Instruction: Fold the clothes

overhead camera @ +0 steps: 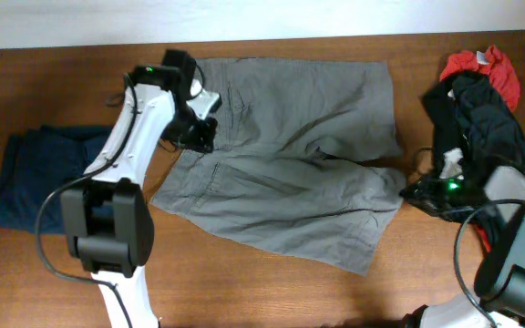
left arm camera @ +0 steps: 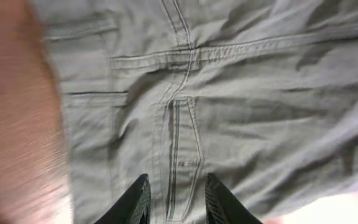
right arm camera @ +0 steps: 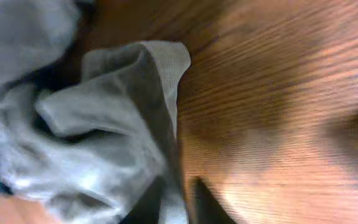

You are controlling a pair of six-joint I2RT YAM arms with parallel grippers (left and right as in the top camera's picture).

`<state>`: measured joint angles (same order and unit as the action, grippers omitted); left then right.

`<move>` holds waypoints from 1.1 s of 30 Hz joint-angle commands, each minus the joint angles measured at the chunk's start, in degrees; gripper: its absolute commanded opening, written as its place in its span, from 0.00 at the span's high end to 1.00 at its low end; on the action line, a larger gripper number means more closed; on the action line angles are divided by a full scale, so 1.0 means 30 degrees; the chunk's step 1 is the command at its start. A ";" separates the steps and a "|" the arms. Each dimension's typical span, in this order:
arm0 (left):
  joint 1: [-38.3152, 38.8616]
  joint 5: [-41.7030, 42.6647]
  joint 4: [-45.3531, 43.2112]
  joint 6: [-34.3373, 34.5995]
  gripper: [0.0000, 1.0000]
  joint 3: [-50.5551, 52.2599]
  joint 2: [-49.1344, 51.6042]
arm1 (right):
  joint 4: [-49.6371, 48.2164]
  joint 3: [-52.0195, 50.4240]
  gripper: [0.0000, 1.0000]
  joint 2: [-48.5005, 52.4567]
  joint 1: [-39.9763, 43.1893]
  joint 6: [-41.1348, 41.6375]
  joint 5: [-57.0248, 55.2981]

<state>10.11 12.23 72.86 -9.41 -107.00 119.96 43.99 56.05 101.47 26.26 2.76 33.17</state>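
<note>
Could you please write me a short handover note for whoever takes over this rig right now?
Left gripper: open, held over the waist end of the grey shorts.
Right gripper: shut on a bunched hem corner of one shorts leg, as far as its blurred view shows.
Shorts: spread across the middle of the table, waist to the left, legs to the right. Navy garment lies at the left, black and red garments at the far right.
Done: shorts laid out.
Left: every fold.
</note>
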 commanded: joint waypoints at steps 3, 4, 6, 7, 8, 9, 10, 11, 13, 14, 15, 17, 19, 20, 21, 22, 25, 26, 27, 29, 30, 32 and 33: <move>-0.1173 -0.0590 0.1355 -0.0182 0.70 -0.1209 -0.2929 | -0.0809 -0.0211 0.94 -0.0175 -0.1355 0.0896 -0.3891; -0.1472 -0.0729 0.1603 -0.0182 0.70 -0.1209 -0.3351 | -0.1056 0.0000 0.94 -0.0175 -0.1341 0.1049 -0.4160; -0.2076 -0.0714 0.1982 -0.0051 0.69 -0.1209 -0.4007 | -0.1253 0.0721 0.95 -0.0175 -0.1231 0.1406 -0.4503; -0.2419 -0.0721 0.2164 0.0197 0.69 -0.1209 -0.4291 | -0.1253 0.1253 0.95 -0.0175 -0.1173 0.1406 -0.4568; -0.2718 -0.0714 0.2324 0.0364 0.68 -0.1209 -0.4481 | -0.1246 0.1698 0.95 -0.0175 -0.1122 0.1537 -0.4714; -0.3060 -0.0685 0.2514 0.0408 0.66 -0.1209 -0.4656 | -0.1231 0.2164 0.94 -0.0175 -0.1093 0.1756 -0.5027; -0.3330 -0.0663 0.2688 0.0408 0.64 -0.1209 -0.4750 | -0.1166 0.2637 0.94 -0.0175 -0.1093 0.1756 -0.5158; -0.3614 -0.0641 0.2922 0.0408 0.62 -0.1209 -0.4787 | -0.0976 0.3133 0.86 -0.0175 -0.1093 0.1756 -0.5129; -0.3978 -0.0459 0.3381 0.0393 0.58 -0.1100 -0.4772 | 0.0029 0.4146 0.60 -0.0175 -0.1180 0.1734 -0.5071; -0.4080 -0.0153 0.3461 0.0393 0.57 -0.0845 -0.4765 | 0.0772 0.4583 0.55 -0.0175 -0.1239 0.1734 -0.5071; -0.4109 0.0160 0.3504 0.0386 0.57 -0.0576 -0.4765 | 0.1450 0.4918 0.53 -0.0175 -0.1268 0.1734 -0.5056; -0.4065 0.0678 0.3446 0.0386 0.57 0.0226 -0.4765 | 0.2732 0.5377 0.51 -0.0175 -0.1268 0.1741 -0.5064; -0.3898 0.0714 0.3198 0.0386 0.56 0.1559 -0.4765 | 0.3774 0.5537 0.46 -0.0175 -0.1217 0.1749 -0.4940; -0.3869 0.0699 0.2980 0.0393 0.56 0.2310 -0.4765 | 0.4167 0.5537 0.46 -0.0175 -0.1188 0.1741 -0.4779; -0.3869 0.0714 0.2659 0.0401 0.57 0.3279 -0.4765 | 0.4575 0.5537 0.45 -0.0175 -0.1188 0.1734 -0.4626; -0.3898 0.0707 0.2361 0.0503 0.57 0.4182 -0.4765 | 0.4947 0.5537 0.45 -0.0175 -0.1195 0.1588 -0.4444; -0.4160 0.0838 0.0852 0.1260 0.58 0.7329 -0.4765 | 0.5697 0.5537 0.45 -0.0175 -0.1195 0.0619 -0.3752; -0.4233 0.1005 0.0284 0.1260 0.58 0.8167 -0.4765 | 0.5880 0.5537 0.45 -0.0175 -0.1195 0.0350 -0.3643; -0.4313 0.1326 -0.0350 0.1260 0.58 0.9005 -0.4765 | 0.5996 0.5537 0.46 -0.0175 -0.1195 0.0219 -0.3599; -0.4350 0.2033 -0.1217 0.1246 0.58 1.0156 -0.4765 | 0.6237 0.5537 0.45 -0.0175 -0.1217 0.0197 -0.3468; -0.4350 0.2047 -0.1603 0.1260 0.57 1.0615 -0.4772 | 0.6375 0.5537 0.46 -0.0175 -0.1231 0.0138 -0.3366; -0.4335 0.2018 -0.2368 0.1705 0.57 1.1387 -0.4772 | 0.6725 0.5530 0.46 -0.0175 -0.1253 -0.0248 -0.2827; -0.4335 0.2011 -0.2878 0.2200 0.57 1.1854 -0.4772 | 0.6885 0.5537 0.46 -0.0175 -0.1253 -0.0546 -0.2477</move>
<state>-2.68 16.16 66.13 -5.69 -73.93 106.00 63.75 71.81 101.47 22.61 3.95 22.46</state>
